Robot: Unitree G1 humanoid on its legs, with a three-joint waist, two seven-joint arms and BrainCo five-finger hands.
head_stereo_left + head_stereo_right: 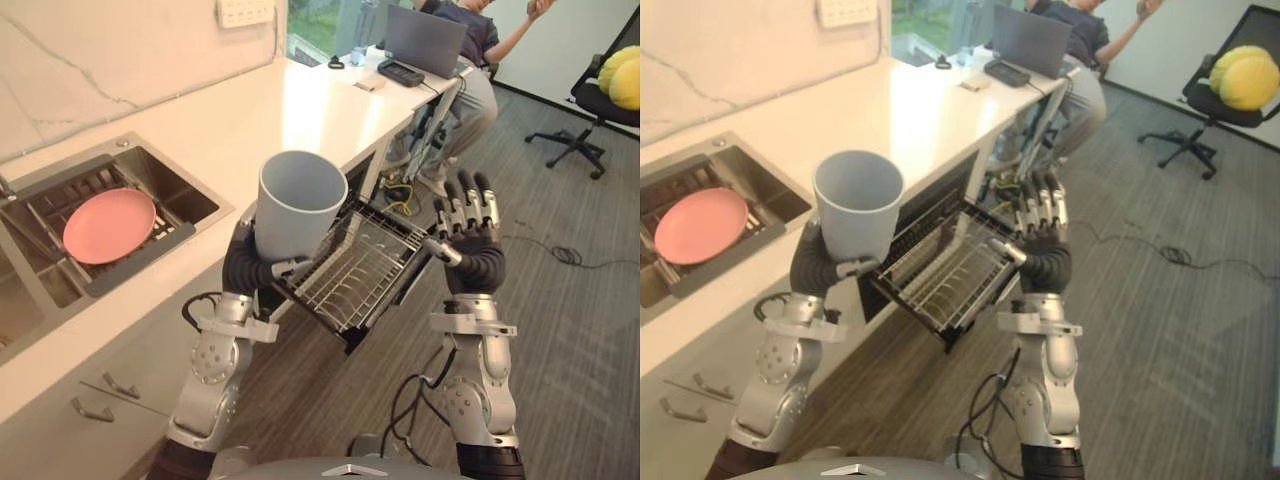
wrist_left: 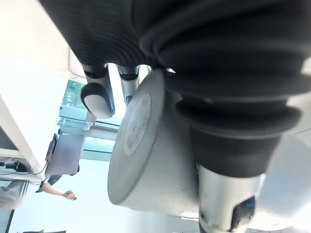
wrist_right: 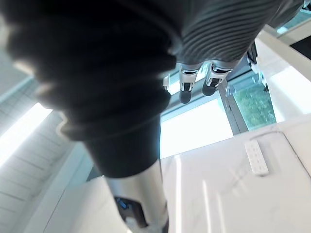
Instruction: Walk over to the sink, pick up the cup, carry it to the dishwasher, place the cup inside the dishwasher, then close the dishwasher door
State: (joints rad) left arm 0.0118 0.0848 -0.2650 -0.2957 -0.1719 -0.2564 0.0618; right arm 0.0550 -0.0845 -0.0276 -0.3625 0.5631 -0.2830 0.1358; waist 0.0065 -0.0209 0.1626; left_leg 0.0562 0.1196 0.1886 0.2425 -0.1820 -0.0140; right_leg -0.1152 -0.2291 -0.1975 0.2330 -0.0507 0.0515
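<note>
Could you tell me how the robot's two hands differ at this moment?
The left hand is curled round the grey cup, holding it upright; the right hand is open and empty, fingers straight. The left is at the rack's counter side, the right at its outer side. Both are raised before the robot.

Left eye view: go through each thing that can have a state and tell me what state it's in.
cup: mouth up, empty, held in the left hand.
left hand: shut on the cup.
right hand: open, holding nothing.
dishwasher rack: pulled out, empty.
plate: lying in the sink.
laptop: lid open.
</note>
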